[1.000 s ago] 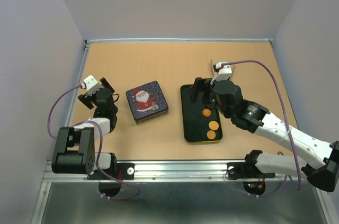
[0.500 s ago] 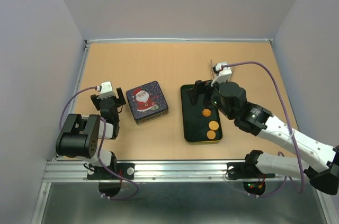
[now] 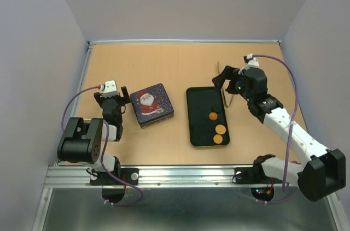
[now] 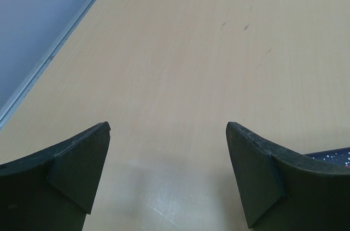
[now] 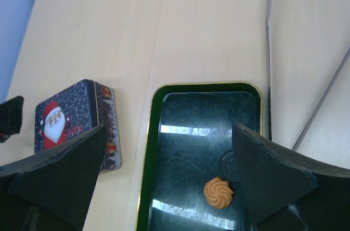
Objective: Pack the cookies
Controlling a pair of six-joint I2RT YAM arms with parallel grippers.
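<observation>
Tabletop [image 3: 180, 61] of light wood carries everything here. At its left side the left arm [image 3: 113, 115] is folded close to its base, and its jaws sit just beside the left edge of a dark blue tin [image 3: 151, 104] with a Santa on the closed lid. The left wrist view shows those jaws spread wide with only bare wood between them and one corner of the tin at the lower right. The tin lies apart from a long dark green tray [image 3: 199, 102] with a thin gold rim, which lies to its right. Three orange-brown cookies [image 3: 220, 129] lie in the near right part of the tray: two plain round ones touching or almost touching close to the near end, and a swirled cookie [image 5: 219, 193] a little farther in. The far half of the tray is bare except for a dark round cookie just beyond the swirled one. The right arm [image 3: 284, 124] reaches in from the right, its jaws raised near the tray's far right corner, spread wide and holding nothing, with the tray and the tin visible between them in the right wrist view.
</observation>
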